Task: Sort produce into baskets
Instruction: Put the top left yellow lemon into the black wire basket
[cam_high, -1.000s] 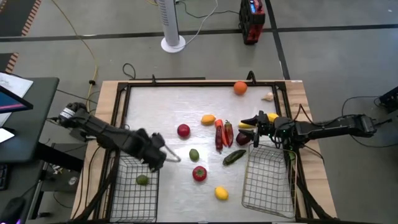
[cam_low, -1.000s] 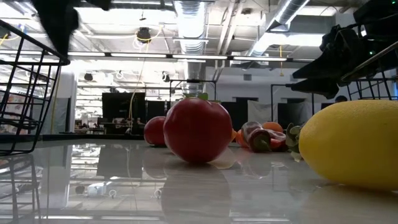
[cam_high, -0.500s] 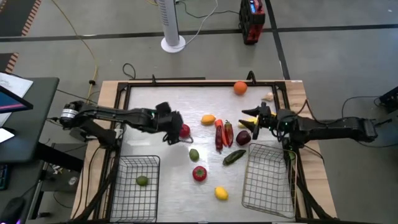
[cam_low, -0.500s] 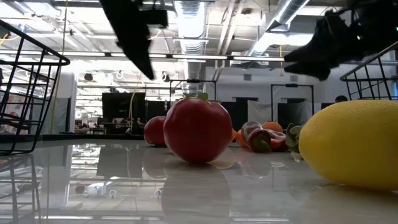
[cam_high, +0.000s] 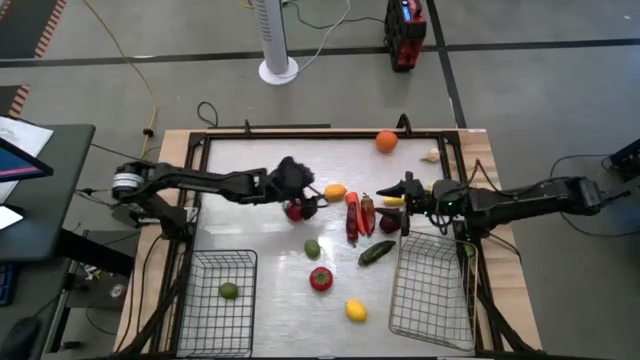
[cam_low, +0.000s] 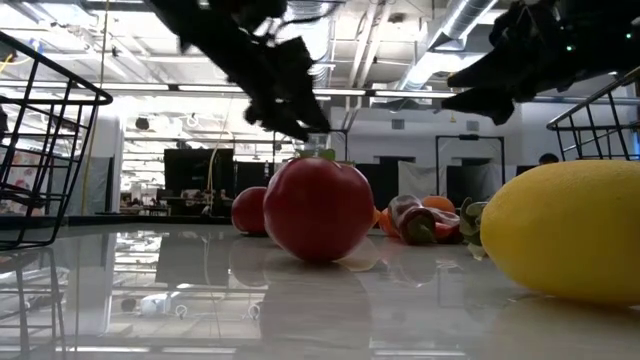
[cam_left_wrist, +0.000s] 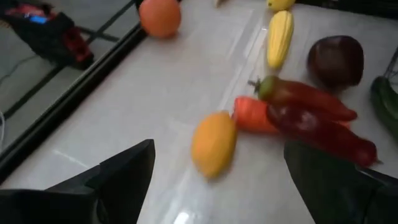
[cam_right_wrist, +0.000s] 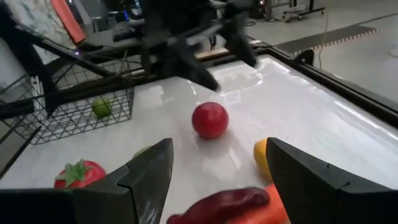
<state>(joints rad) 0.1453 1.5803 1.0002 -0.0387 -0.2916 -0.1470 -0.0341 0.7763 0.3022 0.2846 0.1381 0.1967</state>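
- Bare tabletop (cam_high: 250, 160) is left along the far edge.
- The middle is crowded by peppers (cam_high: 360, 215), carrot (cam_high: 351, 217), plum (cam_high: 390, 222).
- Near corners are occupied by baskets (cam_high: 432, 290).

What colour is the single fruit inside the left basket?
Green; the lime in the left basket shows best in the high view.

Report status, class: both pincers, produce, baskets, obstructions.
Left pincer open above red apple. Right pincer open near corn. One lime in left basket. Nothing blocking.
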